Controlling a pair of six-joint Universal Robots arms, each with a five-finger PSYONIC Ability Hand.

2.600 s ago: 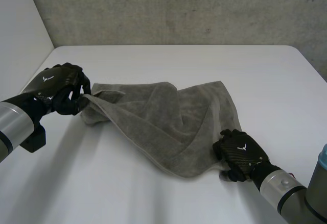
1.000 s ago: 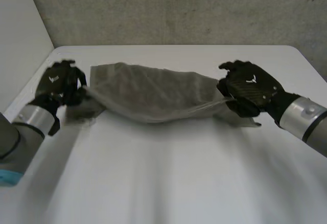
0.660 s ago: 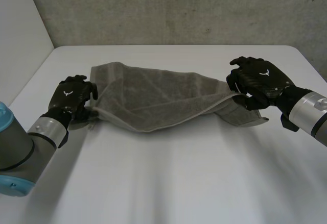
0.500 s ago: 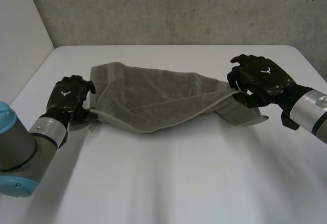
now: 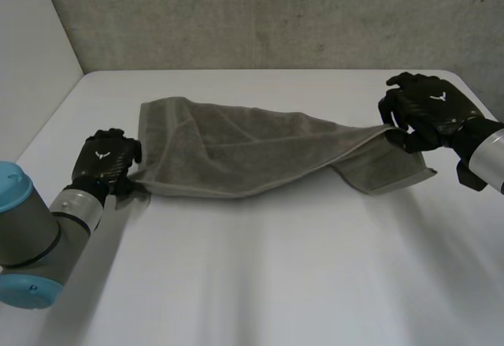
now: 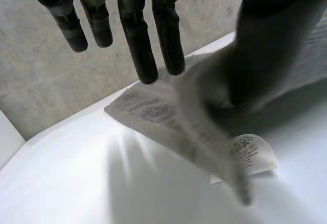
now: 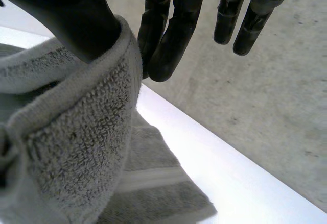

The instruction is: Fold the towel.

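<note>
The grey towel (image 5: 252, 149) lies stretched in a long band across the white table (image 5: 276, 283). My left hand (image 5: 106, 163) rests at its left near corner. In the left wrist view the fingers (image 6: 138, 35) are straight and apart from the thumb, with the towel's corner (image 6: 168, 117) and its white label (image 6: 250, 150) on the table beyond them. My right hand (image 5: 425, 111) holds the towel's right end raised off the table. In the right wrist view the thumb (image 7: 66, 15) presses the towel's thick hem (image 7: 76, 142) against the fingers (image 7: 179, 25).
A concrete wall (image 5: 276, 15) runs behind the table's far edge and a white panel (image 5: 31, 54) stands at the left. Bare table top spreads in front of the towel. A loose flap of towel (image 5: 390, 171) lies below my right hand.
My right hand has moved right, pulling the towel out longer and flatter. My left hand has come down and nearer, and its fingers have straightened off the corner, which now lies on the table.
</note>
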